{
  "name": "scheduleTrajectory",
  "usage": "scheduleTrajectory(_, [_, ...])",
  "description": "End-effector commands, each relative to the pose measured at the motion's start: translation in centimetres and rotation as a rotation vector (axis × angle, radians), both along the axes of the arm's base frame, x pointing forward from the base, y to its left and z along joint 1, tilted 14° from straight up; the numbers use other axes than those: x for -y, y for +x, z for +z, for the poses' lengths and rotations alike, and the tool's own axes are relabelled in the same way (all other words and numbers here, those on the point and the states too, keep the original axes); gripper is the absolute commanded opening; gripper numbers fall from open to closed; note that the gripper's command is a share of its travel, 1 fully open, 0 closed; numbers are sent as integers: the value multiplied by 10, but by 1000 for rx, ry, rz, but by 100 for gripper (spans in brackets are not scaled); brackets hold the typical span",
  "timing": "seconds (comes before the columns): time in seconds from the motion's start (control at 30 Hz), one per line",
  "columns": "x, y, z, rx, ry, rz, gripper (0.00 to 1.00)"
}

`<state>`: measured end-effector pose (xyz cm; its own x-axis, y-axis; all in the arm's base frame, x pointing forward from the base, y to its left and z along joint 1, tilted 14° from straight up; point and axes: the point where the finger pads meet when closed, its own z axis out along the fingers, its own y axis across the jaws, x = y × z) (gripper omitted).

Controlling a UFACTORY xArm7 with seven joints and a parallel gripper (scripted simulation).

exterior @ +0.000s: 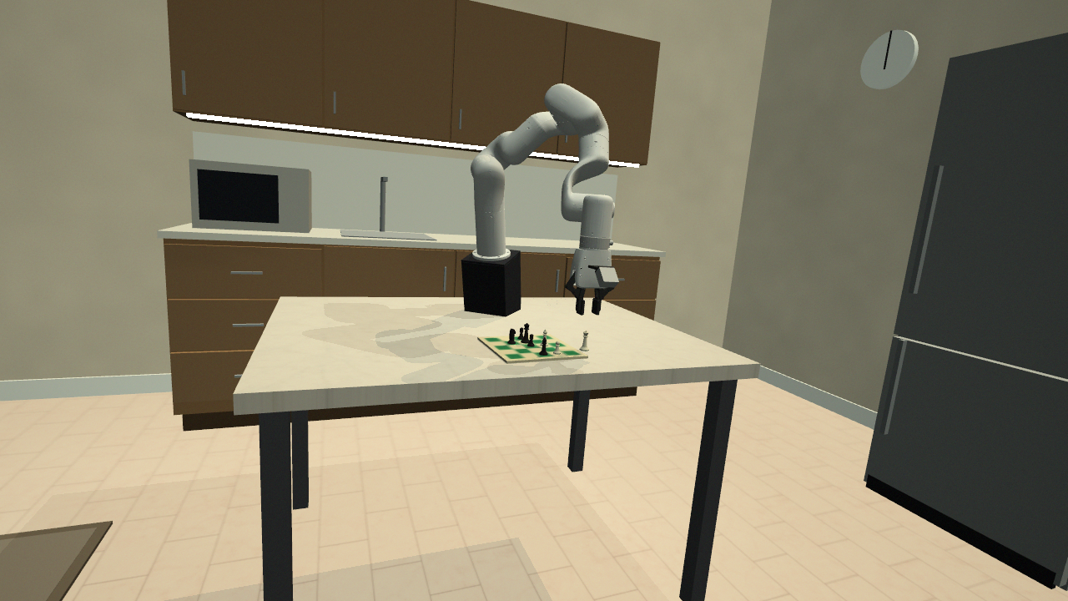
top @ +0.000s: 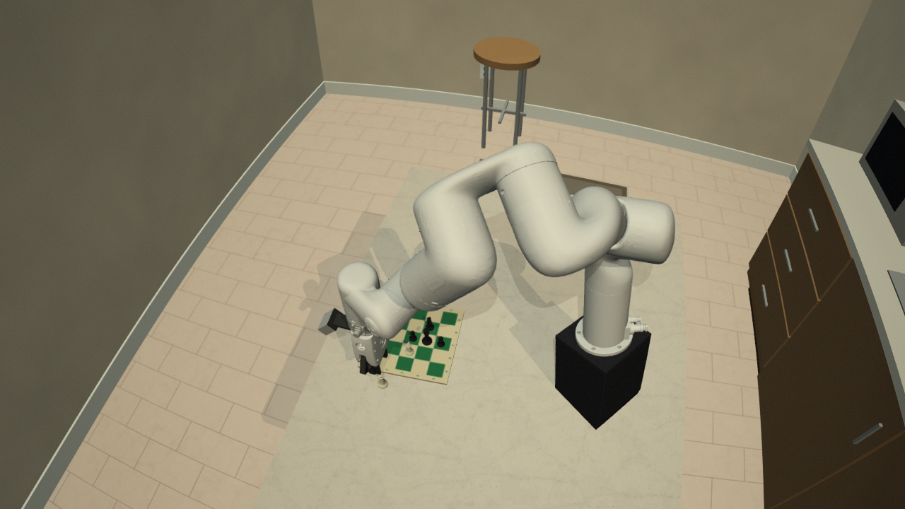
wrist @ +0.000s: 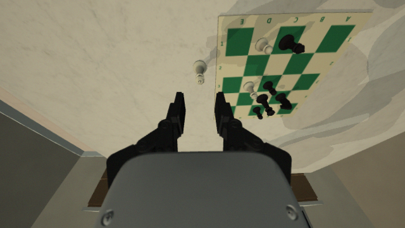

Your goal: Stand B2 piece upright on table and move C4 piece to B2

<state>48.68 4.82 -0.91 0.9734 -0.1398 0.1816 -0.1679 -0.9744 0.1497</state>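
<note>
The white piece (top: 382, 382) (exterior: 585, 341) (wrist: 200, 67) stands upright on the table beside the board's E edge. My gripper (top: 374, 369) (exterior: 588, 310) (wrist: 200, 101) is open and empty, well above the table, with a gap between its fingertips and the white piece. The board (top: 414, 377) (exterior: 548, 358) (wrist: 231, 20) shows B2 (wrist: 299, 63) as a bare green square. A tall black piece (top: 427, 339) (exterior: 526, 335) (wrist: 262, 99) stands upright on C4, close among its neighbours.
Around C4 stand a black knight (wrist: 281, 97) on B4, a black pawn (wrist: 268, 85) on C3, a black pawn (wrist: 256, 110) on C5 and a white piece (wrist: 249, 85) on D3. A white pawn (wrist: 262, 44) is on D1, a black piece (wrist: 287, 42) on C1.
</note>
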Motion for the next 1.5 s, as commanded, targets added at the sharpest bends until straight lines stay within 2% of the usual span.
scheduleTrajectory(0.0, [-2,0,11,3,-1,0,42])
scheduleTrajectory(0.17, [-3,-1,14,3,-1,0,42])
scheduleTrajectory(0.2, [-3,-1,14,3,-1,0,100])
scheduleTrajectory(1.0, [2,-2,15,3,-3,14,100])
scheduleTrajectory(1.1, [24,-12,21,-2,-13,83,100])
scheduleTrajectory(1.2, [60,-32,28,-18,-34,202,100])
scheduleTrajectory(1.23, [60,-32,28,-18,-34,202,100])
scheduleTrajectory(1.3, [85,-51,31,-35,-49,289,100])
scheduleTrajectory(1.33, [85,-51,31,-35,-49,289,100])
scheduleTrajectory(1.43, [112,-78,31,-63,-67,397,100])
scheduleTrajectory(1.47, [112,-78,31,-63,-67,397,100])
